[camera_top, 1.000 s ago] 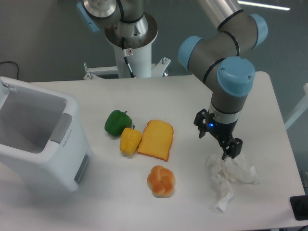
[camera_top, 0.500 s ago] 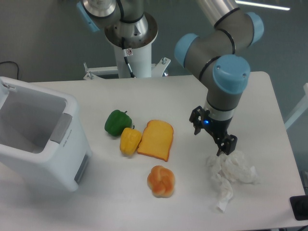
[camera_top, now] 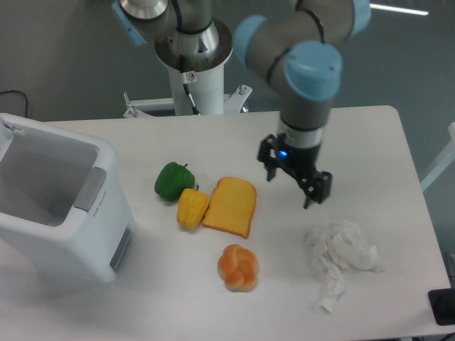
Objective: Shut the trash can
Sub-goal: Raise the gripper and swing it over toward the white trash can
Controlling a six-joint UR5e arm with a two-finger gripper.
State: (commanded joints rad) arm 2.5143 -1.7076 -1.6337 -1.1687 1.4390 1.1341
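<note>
**benchwatcher:** ok so the gripper (camera_top: 294, 179) has slid left and a bit away from the crumpled tissue (camera_top: 341, 257) over the last second. It was hanging right over that paper, now it's in the air just right of the toast slice (camera_top: 229, 206), fingers pointing down and spread apart with nothing between them. My read: it's done with the tissue side and is heading across toward the bin.

**ur5_fan:** where's the bin from where you stand?

**benchwatcher:** far left of the table (camera_top: 370, 142), well apart from the arm. The trash can (camera_top: 60, 213) is the big white boxy one with a grey strip at the rim and a grey side panel. Its mouth is wide open and you can see straight into it. The lid must be past the left edge of the view, only a sliver of white shows there. So closing hasn't started, I'd say, and about half the table is left to cross.

**ur5_fan:** how much stuff is lying around?

**benchwatcher:** one green pepper (camera_top: 173, 180), one yellow pepper (camera_top: 192, 208) touching it, one toast slice, one orange bun-looking thing (camera_top: 238, 267), one wad of tissue. One bin, one arm.
</note>
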